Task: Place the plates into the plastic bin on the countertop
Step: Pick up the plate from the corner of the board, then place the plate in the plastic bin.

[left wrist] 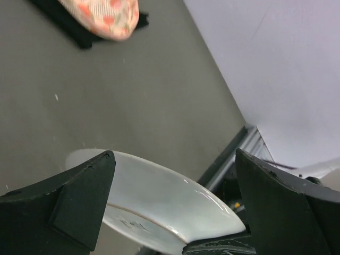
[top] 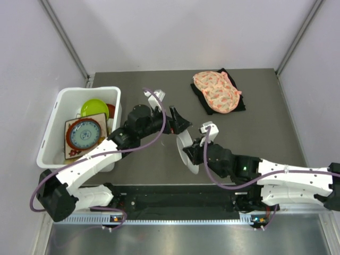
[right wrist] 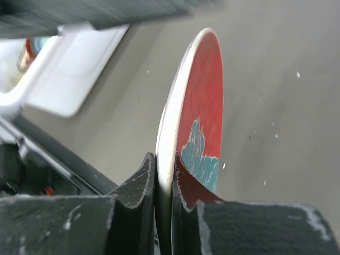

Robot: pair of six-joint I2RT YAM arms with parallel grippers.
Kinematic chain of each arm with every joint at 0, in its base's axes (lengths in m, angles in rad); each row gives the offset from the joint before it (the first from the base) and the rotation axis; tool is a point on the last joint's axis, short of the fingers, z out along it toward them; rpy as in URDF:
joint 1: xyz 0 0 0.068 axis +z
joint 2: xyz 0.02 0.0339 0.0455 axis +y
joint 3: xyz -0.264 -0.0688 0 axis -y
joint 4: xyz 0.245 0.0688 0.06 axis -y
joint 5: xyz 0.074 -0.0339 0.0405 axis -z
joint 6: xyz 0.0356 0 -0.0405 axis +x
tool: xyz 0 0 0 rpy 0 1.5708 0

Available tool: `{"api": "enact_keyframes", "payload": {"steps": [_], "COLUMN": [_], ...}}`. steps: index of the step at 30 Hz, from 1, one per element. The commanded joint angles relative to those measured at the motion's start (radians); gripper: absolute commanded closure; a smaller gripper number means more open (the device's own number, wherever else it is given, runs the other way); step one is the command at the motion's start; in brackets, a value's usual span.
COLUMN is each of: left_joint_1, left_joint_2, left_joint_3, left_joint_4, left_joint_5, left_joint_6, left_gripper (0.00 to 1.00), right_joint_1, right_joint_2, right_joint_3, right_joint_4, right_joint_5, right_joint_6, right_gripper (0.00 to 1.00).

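My right gripper [top: 193, 152] is shut on the rim of a round plate [top: 186, 144] and holds it on edge above the countertop [top: 265, 133]. The right wrist view shows its red face with a teal pattern [right wrist: 204, 90], clamped between the jaws of that gripper [right wrist: 164, 159]. My left gripper [top: 180, 120] is open just beyond the plate's upper edge. In the left wrist view the plate's white underside [left wrist: 170, 196] lies between and below that gripper's spread fingers [left wrist: 174, 159]. The white plastic bin [top: 53, 114] at the left holds a lime plate [top: 94, 108], a red plate [top: 110, 110] and a floral plate [top: 84, 134].
A pink floral fabric piece [top: 217, 90] lies on a black cloth [top: 240, 104] at the back right, also in the left wrist view [left wrist: 106, 13]. Pale walls surround the countertop. The bin's corner [right wrist: 79, 69] shows in the right wrist view. The left arm runs past the bin's right wall.
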Motion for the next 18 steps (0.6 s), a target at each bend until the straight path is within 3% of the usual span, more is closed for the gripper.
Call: {"api": "enact_keyframes", "payload": {"steps": [1,9,18], "left_joint_1": [0.011,0.026,0.026], "left_joint_2": [0.038,0.038,0.139], "left_joint_3": [0.030,0.027,0.025], "left_joint_4": [-0.148,-0.241,-0.268], "left_joint_5": [0.086,0.126,0.296], "left_joint_6": [-0.071,-0.086,-0.108], "left_gripper": [0.01,0.01,0.01], "right_joint_1": [-0.007,-0.004,0.004], "right_joint_2": [0.033,0.081,0.108], "right_joint_3": [0.120,0.145,0.173], "right_joint_4": [0.082,0.075,0.067], "right_joint_5": [-0.064,-0.109,-0.094], "right_joint_6": [-0.218,-0.364,-0.513], "right_gripper": [1.00,1.00,1.00]}}
